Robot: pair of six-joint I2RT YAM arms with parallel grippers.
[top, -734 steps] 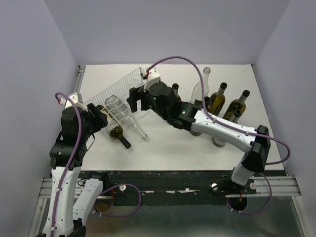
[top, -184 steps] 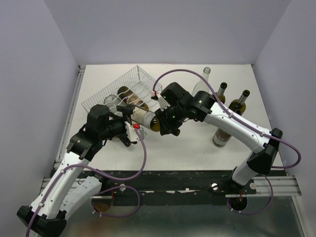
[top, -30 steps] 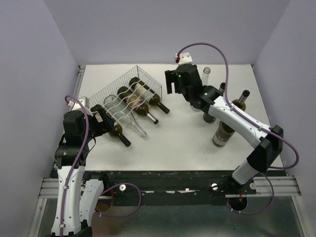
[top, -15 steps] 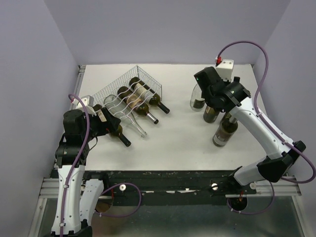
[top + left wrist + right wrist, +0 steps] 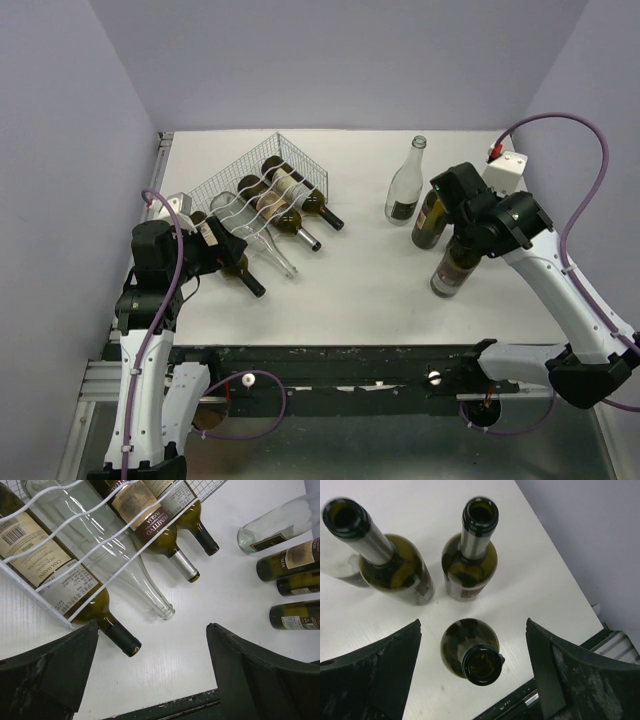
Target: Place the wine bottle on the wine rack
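Rack (image 5: 238, 166) sits far left on the table (image 5: 360, 280) with four lying bottles (image 5: 145, 517) in it, necks poking out the near-right side. Right claw (image 5: 472, 625) is wide and empty over three upright dark bottles (image 5: 469, 565) at right. Left claw (image 5: 152, 626) is wide and empty, just near of the rack.

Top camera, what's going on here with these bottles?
Two arms are filling the rack. Several bottles lie in it, necks sticking out. The left gripper hovers open and empty at its front edge. The right gripper is open above the standing bottles, one directly beneath it, none grasped yet.
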